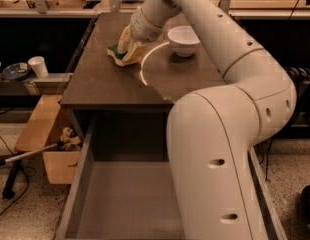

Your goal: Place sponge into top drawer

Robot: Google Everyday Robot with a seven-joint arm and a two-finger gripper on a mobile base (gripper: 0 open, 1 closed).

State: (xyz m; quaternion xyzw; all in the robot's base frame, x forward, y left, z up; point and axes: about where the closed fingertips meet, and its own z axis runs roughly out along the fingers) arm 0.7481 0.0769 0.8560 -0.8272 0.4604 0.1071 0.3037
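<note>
On a dark tabletop [97, 86], the sponge [116, 54] lies near the white bowl [183, 38], on its left in view. The gripper [130, 46] is on it; I cannot tell whether it grips. The sponge is likely light and squashy: pinch across the foam sides. The top drawer [125, 199] stands open, well below the bowl.

tool [129, 45] on sponge [114, 50] (foam, rough): matt | table [102, 81]: glossy, smooth | bowl [183, 37]: glossy | drawer [125, 199]: matt gry
</note>
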